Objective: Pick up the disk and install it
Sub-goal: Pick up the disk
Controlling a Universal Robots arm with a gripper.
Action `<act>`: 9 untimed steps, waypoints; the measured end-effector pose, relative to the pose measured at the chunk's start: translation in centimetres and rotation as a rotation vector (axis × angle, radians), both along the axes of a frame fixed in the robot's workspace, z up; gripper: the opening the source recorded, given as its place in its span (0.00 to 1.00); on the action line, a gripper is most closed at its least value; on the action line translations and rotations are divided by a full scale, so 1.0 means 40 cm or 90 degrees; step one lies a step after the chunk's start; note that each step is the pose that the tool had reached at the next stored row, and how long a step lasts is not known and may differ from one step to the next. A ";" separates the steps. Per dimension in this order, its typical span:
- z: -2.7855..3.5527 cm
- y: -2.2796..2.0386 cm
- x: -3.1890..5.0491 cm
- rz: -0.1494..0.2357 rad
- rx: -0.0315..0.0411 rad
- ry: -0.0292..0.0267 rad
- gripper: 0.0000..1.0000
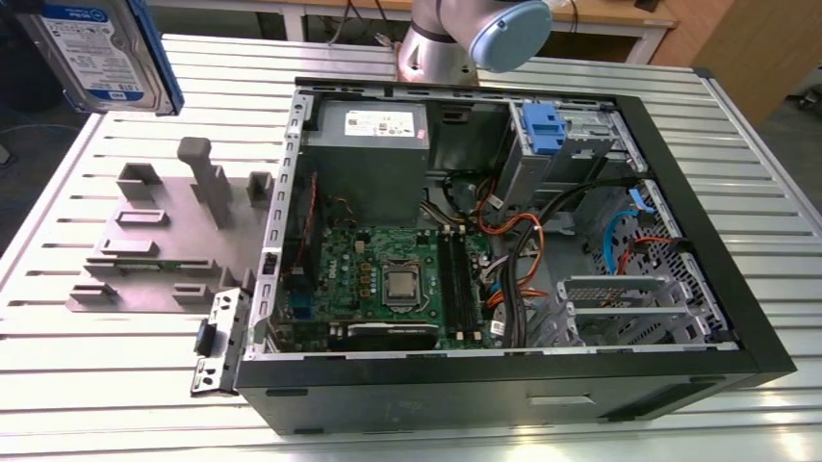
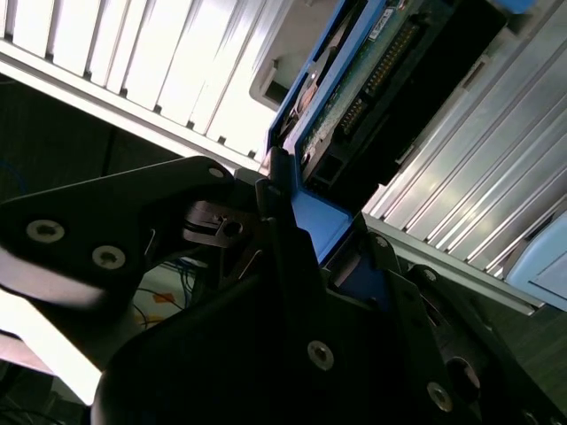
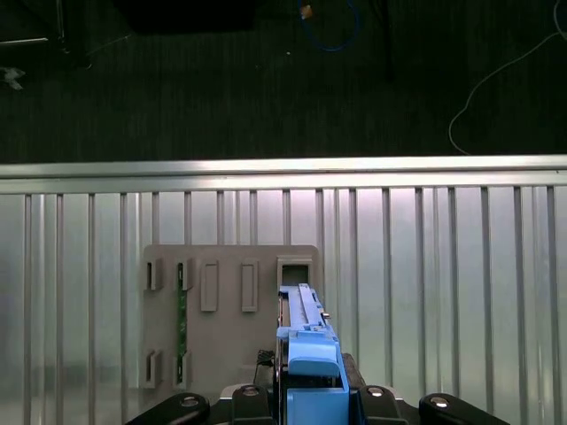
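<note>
- I'm looking at a robotics lab: the arm [image 1: 437, 48] stands on a ribbed metal tabletop [image 1: 103, 385].
- An opened computer case [image 1: 514, 395] lies there, with wooden desks [image 1: 603, 14] behind.

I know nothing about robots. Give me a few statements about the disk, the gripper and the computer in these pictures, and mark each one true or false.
1. The disk is up in the air, off the grey stand. True.
2. The computer case has its side closed. False: it lies open, with the circuit board showing.
3. The gripper is shut on the disk's blue rail. True.
4. The disk already sits inside the case. False: it is outside the case, toward the exterior view's left.
5. The grey stand is on the exterior view's right of the case. False: it is on the left.
</note>
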State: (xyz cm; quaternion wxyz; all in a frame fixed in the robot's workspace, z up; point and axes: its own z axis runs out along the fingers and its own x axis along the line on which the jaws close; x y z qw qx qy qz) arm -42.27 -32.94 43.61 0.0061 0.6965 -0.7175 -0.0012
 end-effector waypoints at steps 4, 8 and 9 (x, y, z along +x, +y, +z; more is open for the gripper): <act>0.007 0.000 0.000 0.000 0.0000 0.0001 0.36; 0.015 0.000 0.000 0.000 0.0000 0.0001 0.36; 0.017 0.000 0.000 0.000 0.0000 0.0001 0.36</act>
